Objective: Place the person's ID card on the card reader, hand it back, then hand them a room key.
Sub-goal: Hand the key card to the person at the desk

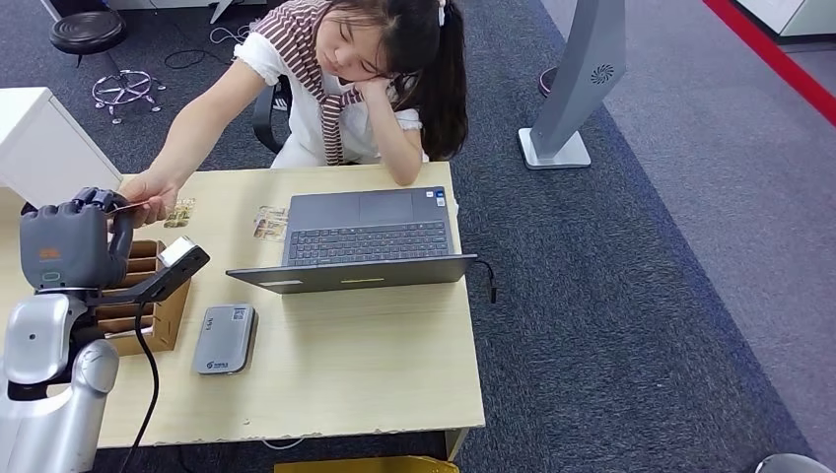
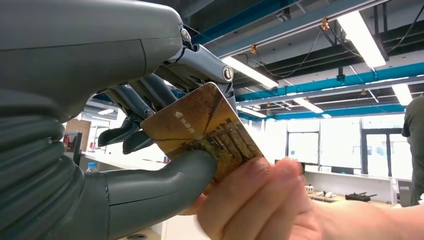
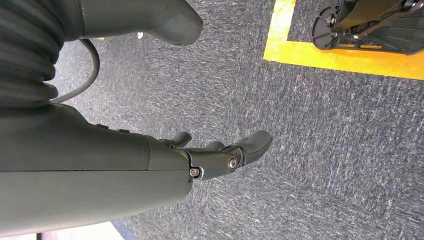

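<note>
the card (image 2: 205,127) is brown and gold with small white writing that is too tiny to read. it sits in the left hand (image 2: 150,125), squeezed between the thick grey thumb (image 2: 165,182) on one face and the dark fingers (image 2: 145,97) on the other. part of the card is hidden behind the thumb, and one corner is hidden by the person's hand (image 2: 255,205), which pinches that end too. so both hands hold the same card. the person's hand looks blurry in the left wrist view.

from the head view the card (image 1: 126,208) looks like a thin line, seen edge on, so its picture is hard to make out there. the left hand (image 1: 74,241) is lifted above the left end of the table (image 1: 375,365), and the person's hand (image 1: 148,197) touches it at the fingertips. the person sits across the table, one arm reached out, head leaning on the other hand.

under the left hand is a wooden box (image 1: 148,305) with slots; the hand and arm cover much of it. just beside the box lies the grey card reader (image 1: 225,339), flat on the table. an open laptop (image 1: 365,241) stands in the middle. two small picture cards (image 1: 269,223) lie near the laptop's far left corner, too small to see well.

the right hand (image 3: 215,155) hangs over grey carpet with its fingers loosely curled, apart and holding nothing.
</note>
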Robot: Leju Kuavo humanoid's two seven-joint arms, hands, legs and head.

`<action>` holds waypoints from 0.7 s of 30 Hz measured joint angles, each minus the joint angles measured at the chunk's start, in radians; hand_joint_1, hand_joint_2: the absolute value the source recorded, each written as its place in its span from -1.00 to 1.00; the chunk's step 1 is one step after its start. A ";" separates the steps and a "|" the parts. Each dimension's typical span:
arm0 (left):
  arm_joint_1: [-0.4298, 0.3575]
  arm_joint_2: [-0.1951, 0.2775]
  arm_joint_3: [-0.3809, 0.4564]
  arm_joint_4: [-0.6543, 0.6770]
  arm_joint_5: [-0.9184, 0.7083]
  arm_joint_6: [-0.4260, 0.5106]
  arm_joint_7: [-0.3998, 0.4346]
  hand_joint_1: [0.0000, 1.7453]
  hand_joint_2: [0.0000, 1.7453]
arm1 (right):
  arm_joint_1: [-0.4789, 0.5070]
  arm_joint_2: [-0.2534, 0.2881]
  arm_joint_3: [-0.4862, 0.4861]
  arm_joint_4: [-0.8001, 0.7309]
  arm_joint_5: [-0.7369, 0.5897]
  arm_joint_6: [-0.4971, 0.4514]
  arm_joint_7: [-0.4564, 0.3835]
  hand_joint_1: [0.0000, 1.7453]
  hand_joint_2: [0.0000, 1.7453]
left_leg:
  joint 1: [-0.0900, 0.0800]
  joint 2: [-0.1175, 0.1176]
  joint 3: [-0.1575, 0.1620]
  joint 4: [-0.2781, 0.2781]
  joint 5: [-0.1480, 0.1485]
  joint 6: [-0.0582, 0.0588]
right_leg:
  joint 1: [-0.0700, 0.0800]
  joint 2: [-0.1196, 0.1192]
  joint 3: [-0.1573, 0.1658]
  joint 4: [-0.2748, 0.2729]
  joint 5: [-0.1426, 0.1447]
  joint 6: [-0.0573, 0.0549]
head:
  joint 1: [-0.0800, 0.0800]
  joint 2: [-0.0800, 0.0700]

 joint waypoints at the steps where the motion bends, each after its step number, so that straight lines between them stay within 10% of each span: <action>1: 0.000 0.000 0.000 0.002 0.000 0.002 0.000 -1.00 1.00 | 0.000 0.000 0.000 0.000 0.000 0.000 0.000 -1.00 1.00 | 0.000 0.000 0.000 0.000 0.000 0.000 | 0.000 0.000 0.000 0.000 0.000 0.000 | 0.000 0.000; 21: 0.159 -0.016 0.000 -0.101 0.042 0.025 -0.046 -1.00 1.00 | 0.001 0.000 -0.018 0.000 -0.016 -0.010 0.014 -1.00 1.00 | 0.000 0.000 -0.001 0.000 -0.001 0.000 | 0.000 0.001 0.000 0.000 -0.001 0.001 | 0.000 0.000</action>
